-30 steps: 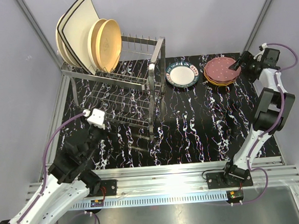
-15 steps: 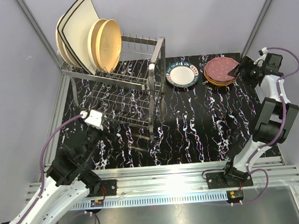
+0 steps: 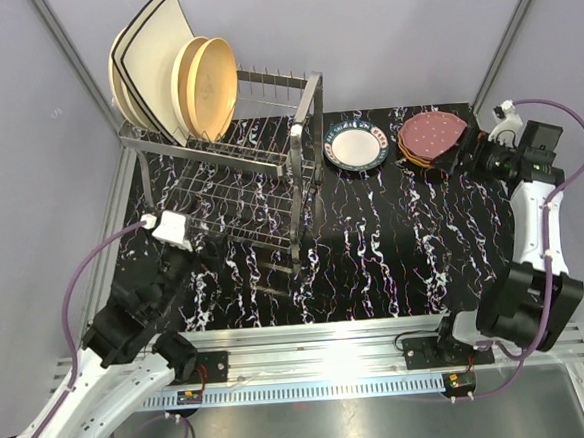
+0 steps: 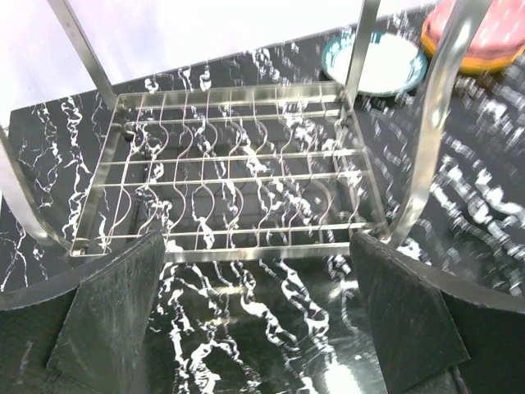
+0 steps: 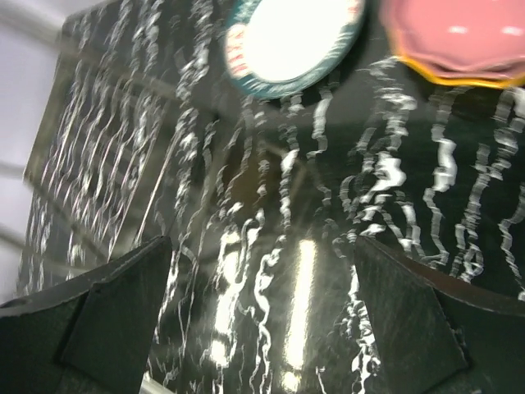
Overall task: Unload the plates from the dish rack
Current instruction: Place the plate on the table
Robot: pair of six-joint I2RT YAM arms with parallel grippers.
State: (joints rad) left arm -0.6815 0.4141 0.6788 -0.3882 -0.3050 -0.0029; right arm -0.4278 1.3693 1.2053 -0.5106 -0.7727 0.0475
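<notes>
The silver wire dish rack (image 3: pixel 231 173) stands at the back left. On its upper tier, cream square plates (image 3: pixel 149 67) with dark edges and round yellow plates (image 3: pixel 209 84) stand upright. A white plate with a dark patterned rim (image 3: pixel 355 146) lies flat on the table. Beside it is a stack topped by a maroon dotted plate (image 3: pixel 434 136). My left gripper (image 3: pixel 212 247) is open, high in front of the rack's bare lower tier (image 4: pixel 238 172). My right gripper (image 3: pixel 465 153) is open and empty, just right of the maroon stack (image 5: pixel 459 33).
The table is black marble-patterned (image 3: pixel 394 242), with grey walls close on both sides and behind. A metal rail (image 3: pixel 321 342) runs along the near edge. The rack's looped end handle (image 4: pixel 439 123) rises just ahead of my left gripper's right finger.
My right arm has risen beside the maroon stack, its elbow swinging toward the near edge. My left arm has barely moved.
</notes>
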